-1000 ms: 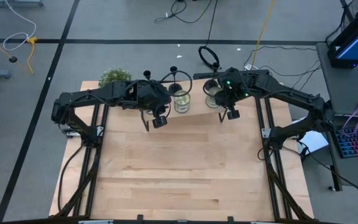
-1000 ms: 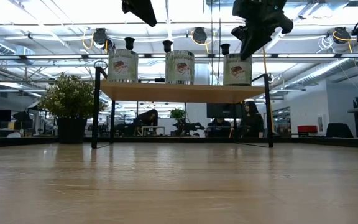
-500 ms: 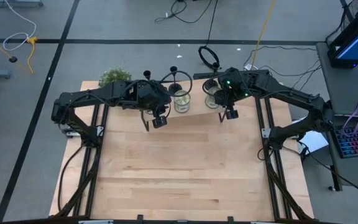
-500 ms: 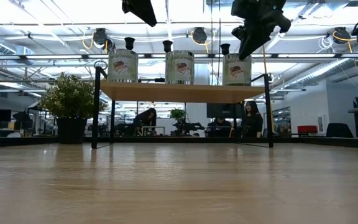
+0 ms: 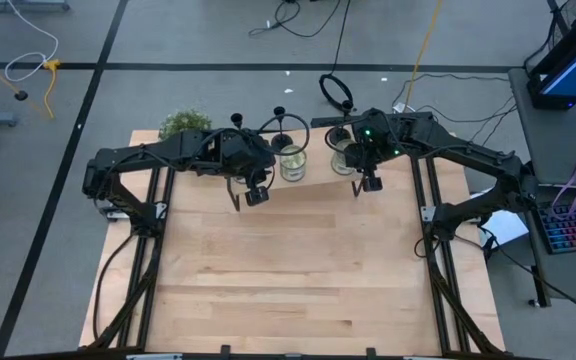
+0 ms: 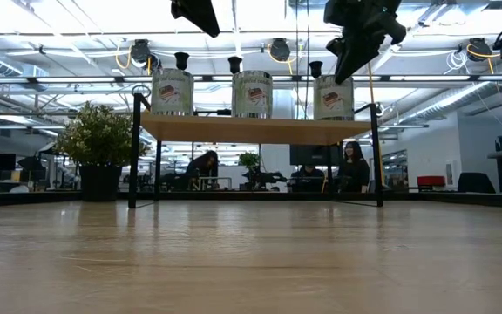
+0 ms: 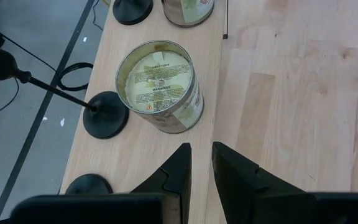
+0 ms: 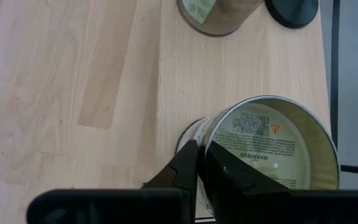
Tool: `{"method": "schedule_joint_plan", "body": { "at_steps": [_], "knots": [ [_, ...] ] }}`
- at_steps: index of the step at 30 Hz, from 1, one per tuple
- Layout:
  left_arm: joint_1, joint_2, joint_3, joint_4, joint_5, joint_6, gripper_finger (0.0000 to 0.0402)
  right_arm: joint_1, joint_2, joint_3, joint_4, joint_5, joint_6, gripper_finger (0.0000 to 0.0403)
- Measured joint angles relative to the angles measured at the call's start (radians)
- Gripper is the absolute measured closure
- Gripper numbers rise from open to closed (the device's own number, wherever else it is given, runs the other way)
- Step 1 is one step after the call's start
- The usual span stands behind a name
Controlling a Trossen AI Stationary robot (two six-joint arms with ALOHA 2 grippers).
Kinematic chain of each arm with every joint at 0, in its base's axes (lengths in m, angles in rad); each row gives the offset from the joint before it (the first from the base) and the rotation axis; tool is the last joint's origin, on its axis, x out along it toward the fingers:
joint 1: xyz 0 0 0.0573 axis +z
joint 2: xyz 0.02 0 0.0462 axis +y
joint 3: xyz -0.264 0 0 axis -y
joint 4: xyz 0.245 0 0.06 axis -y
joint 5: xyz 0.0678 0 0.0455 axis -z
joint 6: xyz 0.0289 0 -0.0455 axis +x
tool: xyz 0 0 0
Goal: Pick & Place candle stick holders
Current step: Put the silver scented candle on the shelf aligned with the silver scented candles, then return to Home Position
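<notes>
Pale wooden table (image 5: 298, 280) was bare up front, with a raised wooden shelf (image 6: 260, 129) along the top edge of the high view. On it sat three round metal tins (image 6: 252, 93), and all three matte-black candle stick holders (image 6: 234, 63) were upright behind the tins. So as far as I could tell, nothing had been picked yet and the whole job was left.

My left gripper (image 7: 202, 149) hung above the shelf's front edge, fingers with just a narrow gap and nothing between them. In its wrist view the nearest holder's disc base (image 7: 105, 114) sat at the lower left, just beside the fingers and nearer than the tin. My right gripper (image 8: 201, 146) had its fingers pinched nearly together, right at the rim of the right-hand tin (image 8: 266, 149). I couldn't tell if it touched. The closest holder's base was hidden behind the tin, its stem showing at the right edge of that frame. A potted green plant (image 5: 185, 123) sat at the shelf's left end.
</notes>
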Motion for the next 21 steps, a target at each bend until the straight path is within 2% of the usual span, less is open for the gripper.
{"method": "schedule_joint_plan", "body": {
  "at_steps": [13, 21],
  "knots": [
    [0.0, 0.0, 0.0, 0.0, 0.0, -0.001, 0.0332, 0.0, 0.0, 0.0, 0.021, -0.005, 0.07, 0.0391],
    [0.0, 0.0, 0.0, 0.0, 0.0, -0.001, 0.0332, 0.0, 0.0, 0.0, 0.058, -0.002, 0.066, 0.0327]
  ]
}}
